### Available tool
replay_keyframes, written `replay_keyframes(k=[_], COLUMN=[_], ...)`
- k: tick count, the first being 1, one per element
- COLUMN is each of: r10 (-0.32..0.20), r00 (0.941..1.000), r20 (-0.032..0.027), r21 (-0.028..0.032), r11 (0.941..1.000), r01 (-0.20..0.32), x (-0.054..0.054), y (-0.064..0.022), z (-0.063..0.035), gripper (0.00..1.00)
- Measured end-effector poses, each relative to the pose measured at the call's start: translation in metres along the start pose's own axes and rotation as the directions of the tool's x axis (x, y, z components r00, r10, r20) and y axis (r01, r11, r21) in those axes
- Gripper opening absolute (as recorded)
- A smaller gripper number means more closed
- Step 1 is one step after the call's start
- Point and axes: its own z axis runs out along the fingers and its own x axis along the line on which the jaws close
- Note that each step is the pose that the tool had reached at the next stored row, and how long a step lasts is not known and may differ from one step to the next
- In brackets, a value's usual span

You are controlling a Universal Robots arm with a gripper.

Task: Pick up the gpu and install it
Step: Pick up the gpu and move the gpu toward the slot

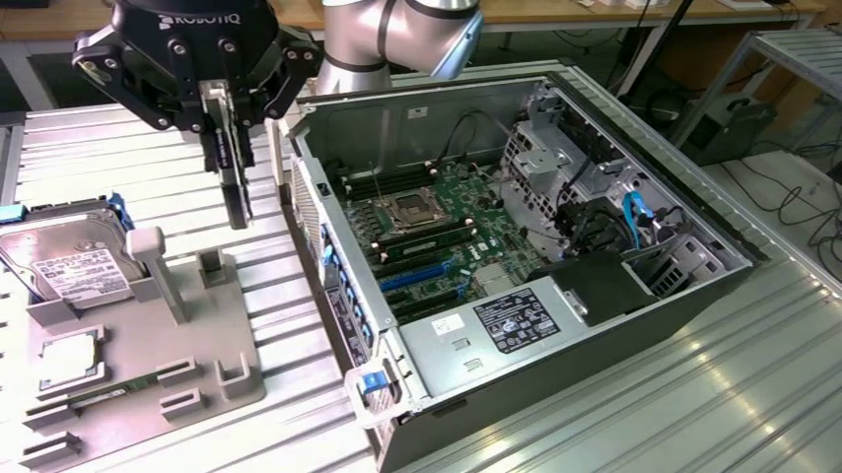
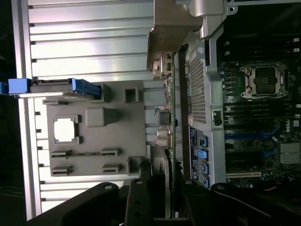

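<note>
One gripper (image 1: 231, 138) is clamped on the gpu (image 1: 239, 197), which hangs edge-down in open air above the grey tray (image 1: 197, 330). Its lower edge is apart from the tray's posts, near the open computer case's (image 1: 441, 350) side wall.

Arm (image 1: 394, 34): enters from the top edge of the exterior view, with the wrist turned so the pincer (image 1: 235, 123) points straight down. Pincer: held aloft, black fingers (image 1: 274, 94) drawn partly together and clamped on the upper edge of the gpu (image 1: 237, 187), which hangs vertically beneath them.
</note>
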Motion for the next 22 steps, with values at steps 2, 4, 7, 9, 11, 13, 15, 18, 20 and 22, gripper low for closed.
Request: replay_keyframes(k=[2,4,7,9,11,13,15,18,20,22], r10=[0.000,0.000,0.000,0.000,0.000,0.000,0.000,0.000,0.000,0.000], r00=[1.0000,1.0000,1.0000,1.0000,1.0000,1.0000,1.0000,1.0000,1.0000,1.0000], r20=[0.0001,0.0001,0.0001,0.0001,0.0001,0.0001,0.0001,0.0000,0.0000,0.0001], r21=[-0.0001,-0.0001,-0.0001,-0.0001,-0.0001,-0.0001,-0.0001,0.0000,0.0000,-0.0001], r11=[1.0000,1.0000,1.0000,1.0000,1.0000,1.0000,1.0000,1.0000,1.0000,1.0000], r01=[0.000,0.000,0.000,0.000,0.000,0.000,0.000,0.000,0.000,0.000], x=[-0.008,-0.010,-0.013,-0.015,-0.018,-0.020,-0.022,-0.025,-0.028,-0.030], y=[0.0004,0.0005,0.0007,0.0008,0.0009,0.0010,0.0011,0.0013,0.0014,0.0015], z=[0.0000,0.0001,0.0000,0.0001,0.0000,0.0000,0.0000,0.0000,0.0000,0.0001], gripper=[0.28,0.28,0.28,0.28,0.28,0.28,0.28,0.28,0.28,0.28])
